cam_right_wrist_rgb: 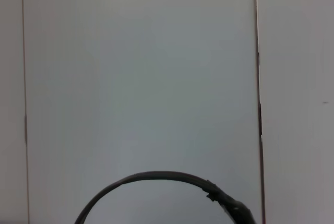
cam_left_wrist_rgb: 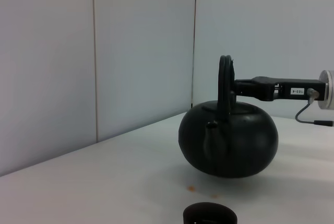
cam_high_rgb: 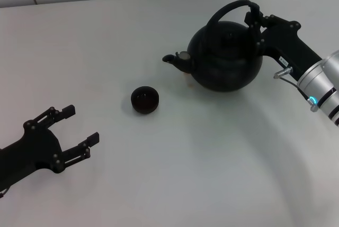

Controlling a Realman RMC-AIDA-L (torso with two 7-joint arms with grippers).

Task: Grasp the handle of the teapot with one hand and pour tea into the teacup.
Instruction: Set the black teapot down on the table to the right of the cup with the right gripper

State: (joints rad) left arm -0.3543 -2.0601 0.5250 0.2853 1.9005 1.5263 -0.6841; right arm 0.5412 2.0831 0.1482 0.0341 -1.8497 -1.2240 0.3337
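Observation:
The matte-black teapot (cam_high_rgb: 225,55) is at the right back of the white table, its spout (cam_high_rgb: 172,58) pointing left towards the teacup. My right gripper (cam_high_rgb: 253,20) is shut on the right end of the arched handle (cam_high_rgb: 225,10). In the left wrist view the teapot (cam_left_wrist_rgb: 229,143) seems to hang just above the table, held by the right gripper (cam_left_wrist_rgb: 233,83). The handle's arc shows in the right wrist view (cam_right_wrist_rgb: 156,176). The small black teacup (cam_high_rgb: 144,100) stands left of the spout, also visible in the left wrist view (cam_left_wrist_rgb: 210,216). My left gripper (cam_high_rgb: 82,125) is open and empty at the front left.
The white table (cam_high_rgb: 201,163) runs back to a pale panelled wall (cam_left_wrist_rgb: 130,51). A small orange stain (cam_left_wrist_rgb: 191,187) lies on the table below the teapot.

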